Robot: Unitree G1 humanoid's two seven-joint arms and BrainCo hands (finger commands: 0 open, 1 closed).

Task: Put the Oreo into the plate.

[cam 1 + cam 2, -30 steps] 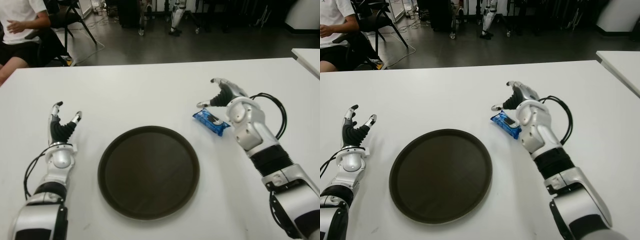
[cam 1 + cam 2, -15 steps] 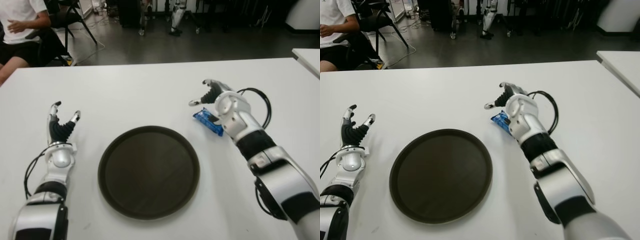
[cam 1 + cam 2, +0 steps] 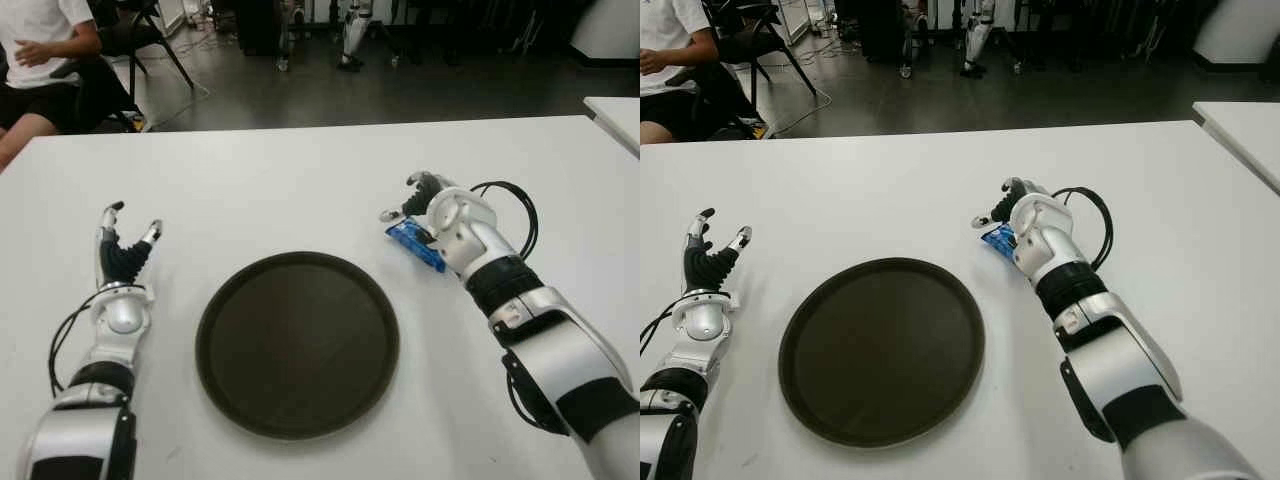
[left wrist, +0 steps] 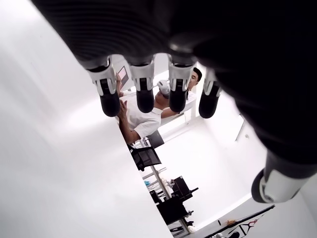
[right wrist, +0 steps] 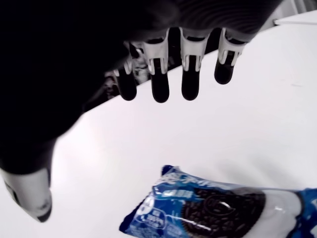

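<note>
We saw the blue, glossy Oreo pack (image 3: 415, 243) lying flat on the white worktop (image 3: 300, 190), just right of the round dark plate (image 3: 297, 342) and outside its raised rim. Our right hand (image 3: 432, 198) hovered over it, fingers (image 5: 160, 87) spread, gripping nothing. Our left hand (image 3: 122, 252) showed left of the plate, fingers open.

Plate (image 3: 297, 343) on tabletop (image 3: 280, 190), near middle, close to front edge. Oreo pack (image 3: 415, 244) on tabletop, right of plate and slightly behind it, outside rim, apart from plate. Right robot hand (image 3: 425, 196) over far end of Oreo pack, fingers (image 5: 160, 82) spread above it, not closed on it. Left robot hand (image 3: 122, 250) left of plate, well apart, fingers open, holding nothing. Person (image 3: 45, 60) sitting behind tabletop, at far left. Second tabletop (image 3: 615, 118) at far right.
</note>
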